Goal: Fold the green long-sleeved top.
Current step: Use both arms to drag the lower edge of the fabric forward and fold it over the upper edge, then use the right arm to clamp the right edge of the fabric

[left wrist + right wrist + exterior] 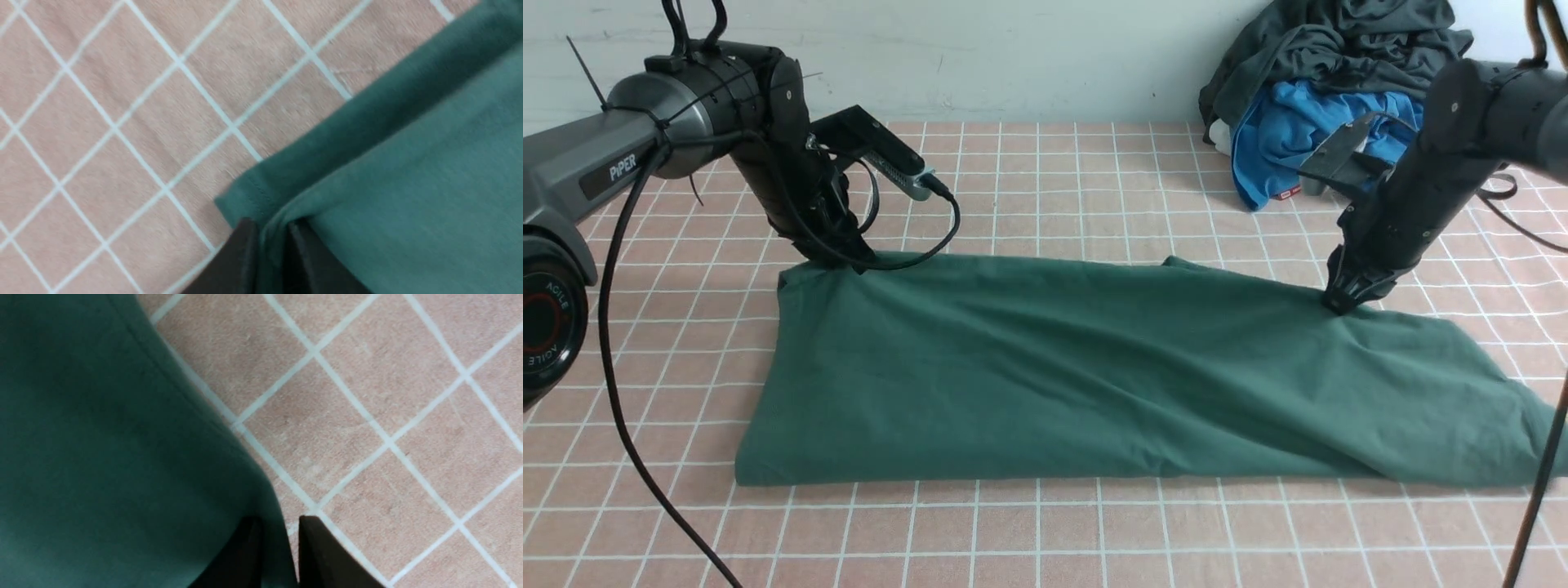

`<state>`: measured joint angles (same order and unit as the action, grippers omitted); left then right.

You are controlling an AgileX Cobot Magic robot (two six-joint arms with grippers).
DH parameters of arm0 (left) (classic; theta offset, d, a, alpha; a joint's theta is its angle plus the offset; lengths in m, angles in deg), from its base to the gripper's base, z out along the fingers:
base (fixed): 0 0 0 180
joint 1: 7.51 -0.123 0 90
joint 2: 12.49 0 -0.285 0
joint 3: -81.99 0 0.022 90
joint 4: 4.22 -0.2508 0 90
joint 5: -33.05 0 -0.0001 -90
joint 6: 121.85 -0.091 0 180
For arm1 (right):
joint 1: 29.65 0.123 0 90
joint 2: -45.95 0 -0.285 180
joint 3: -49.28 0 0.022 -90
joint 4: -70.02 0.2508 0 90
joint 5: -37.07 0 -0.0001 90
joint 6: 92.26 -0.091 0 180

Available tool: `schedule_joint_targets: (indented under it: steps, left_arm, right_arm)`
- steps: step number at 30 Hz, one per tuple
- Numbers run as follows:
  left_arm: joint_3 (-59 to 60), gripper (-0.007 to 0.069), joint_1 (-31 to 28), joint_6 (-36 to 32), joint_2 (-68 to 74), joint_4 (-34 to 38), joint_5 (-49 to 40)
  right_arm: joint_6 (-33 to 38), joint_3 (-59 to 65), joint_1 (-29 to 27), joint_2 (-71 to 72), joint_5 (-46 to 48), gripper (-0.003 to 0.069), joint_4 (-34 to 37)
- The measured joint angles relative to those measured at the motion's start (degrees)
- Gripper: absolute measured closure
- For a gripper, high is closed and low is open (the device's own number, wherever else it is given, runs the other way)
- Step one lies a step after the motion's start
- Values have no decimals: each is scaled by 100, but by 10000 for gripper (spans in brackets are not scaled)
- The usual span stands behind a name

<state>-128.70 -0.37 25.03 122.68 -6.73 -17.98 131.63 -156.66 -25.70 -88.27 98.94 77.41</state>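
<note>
The green long-sleeved top [1045,367] lies flat on the tiled desk [1045,531] as a long band. Its long axis runs left to right, the right end slanting nearer. No collar is seen; a stitched hem at the left end suggests the neck points right. The left pincer [837,260] is opening at the far left corner. Cloth is seen between the narrowly parted tips of the right pincer [1343,304] at the far edge; a firm grip cannot be told. A lengthwise fold seems laid. Next, release and a clean lift are called for, then crosswise folding.
</note>
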Motion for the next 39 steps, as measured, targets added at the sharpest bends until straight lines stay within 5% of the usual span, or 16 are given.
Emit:
schedule_joint_targets:
  steps: [7, 12, 15, 24, 33, 39]
  left_arm:
    - [-47, 282, -209, 352, 0, -9, -35]
    - [-362, 237, -189, 903, -123, -44, -947]
    - [-477, 284, -12, 1150, -346, -24, -1605]
    - [114, 602, 858, 1114, -852, 460, -1864]
    - [2361, 628, 699, 1162, -1424, 555, -1459]
    - [3121, 628, 366, 1247, -1450, 533, -741]
  right_arm:
    - [-928, -67, 0, -5, -307, 323, -370]
    - [-1987, -583, 0, 91, 118, 298, -857]
    - [-2379, -894, -4, 306, 645, 295, -929]
    - [-2844, -65, -137, 1396, 853, 293, -631]
    - [-3233, 2810, -988, 2762, 422, 293, -535]
    - [-3305, 3678, -1440, 2815, -372, 293, -554]
